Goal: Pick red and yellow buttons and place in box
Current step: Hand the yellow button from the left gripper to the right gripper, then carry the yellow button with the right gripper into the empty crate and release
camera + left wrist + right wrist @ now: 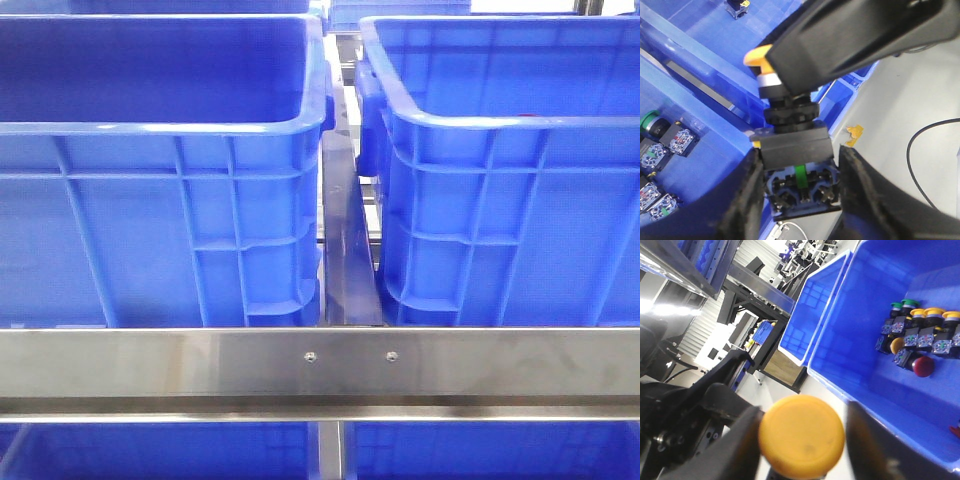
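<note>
One yellow button (pixel 795 145) sits between both sets of jaws at once, and the coming move turns on that. Its long axis runs from the left gripper (pixel 800 152) out to the right gripper (pixel 855 35): the black contact block lies between the left jaws, which pinch it on both flanks, and the yellow cap points away from them, under the right arm's dark finger.

From the right wrist, the right gripper (pixel 803 415) brackets the cap (pixel 802 436) closely, one pad at each edge. We cannot tell whether those jaws press on it or only stand beside it. We judge this a hand-over in mid-air, so one side must let go only once the other has a sure hold, or the button drops.

Beyond the right jaws lies a blue crate (pixel 850 355) holding a red button (pixel 922 366) among yellow-capped (pixel 934 313) and green-capped ones (pixel 908 303). We cannot tell which crate is the target box.

Neither arm shows in the front view, only two blue crates (pixel 160 220) (pixel 510 220) behind a steel rail (pixel 320 365).

We can read no brand, label or writing anywhere
</note>
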Robot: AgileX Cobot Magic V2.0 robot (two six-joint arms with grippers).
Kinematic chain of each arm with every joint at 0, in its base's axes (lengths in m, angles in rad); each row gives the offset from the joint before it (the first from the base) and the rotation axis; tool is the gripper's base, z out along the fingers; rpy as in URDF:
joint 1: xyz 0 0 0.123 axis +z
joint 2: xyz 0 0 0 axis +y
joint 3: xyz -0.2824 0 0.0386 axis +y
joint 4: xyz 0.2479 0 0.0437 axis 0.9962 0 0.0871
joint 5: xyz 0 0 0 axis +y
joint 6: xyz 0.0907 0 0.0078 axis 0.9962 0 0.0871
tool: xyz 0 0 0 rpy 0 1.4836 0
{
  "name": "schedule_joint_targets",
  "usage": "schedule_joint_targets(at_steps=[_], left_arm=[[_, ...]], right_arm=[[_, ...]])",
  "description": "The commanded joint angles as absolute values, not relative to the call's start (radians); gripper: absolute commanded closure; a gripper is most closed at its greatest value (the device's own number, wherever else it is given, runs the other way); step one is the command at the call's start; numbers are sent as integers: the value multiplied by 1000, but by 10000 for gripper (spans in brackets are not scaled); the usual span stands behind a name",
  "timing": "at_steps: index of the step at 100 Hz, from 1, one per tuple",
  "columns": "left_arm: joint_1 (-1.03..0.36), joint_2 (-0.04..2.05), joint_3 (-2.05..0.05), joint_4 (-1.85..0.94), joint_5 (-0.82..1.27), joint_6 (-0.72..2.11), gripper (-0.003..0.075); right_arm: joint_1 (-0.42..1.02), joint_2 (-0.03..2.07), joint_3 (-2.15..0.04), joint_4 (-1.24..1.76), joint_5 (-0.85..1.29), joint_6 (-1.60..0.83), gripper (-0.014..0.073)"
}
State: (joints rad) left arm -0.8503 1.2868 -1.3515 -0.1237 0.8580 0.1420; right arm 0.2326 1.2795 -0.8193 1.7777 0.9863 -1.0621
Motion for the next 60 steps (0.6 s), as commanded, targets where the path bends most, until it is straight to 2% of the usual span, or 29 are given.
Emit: schedule_joint_targets(at_steps=[1,9,20,27,46,53,60], left_arm=[[-858,1256,-1383,-136,791,145,739],[-858,1256,-1383,-136,792,145,738],[-858,1256,-1383,-136,801,145,706],[-858,1256,-1383,-136,805,145,628],[-858,1256,-1383,-136,806,145,309],[-858,1256,-1383,-136,806,145,237],[-858,1256,-1383,-136,806,145,213]], right_arm=[[235,1259,-851,1919,1054,-1066,364],[235,1259,-851,1919,1063,-1066,414],[235,1259,-851,1919,1063,-1066,416],[235,1259,-851,1919,1063,-1066,416],[235,1259,-851,1919,1064,-1066,416],[235,1259,-851,1919,1064,-1066,416],[235,1259,-851,1919,1064,-1066,416]])
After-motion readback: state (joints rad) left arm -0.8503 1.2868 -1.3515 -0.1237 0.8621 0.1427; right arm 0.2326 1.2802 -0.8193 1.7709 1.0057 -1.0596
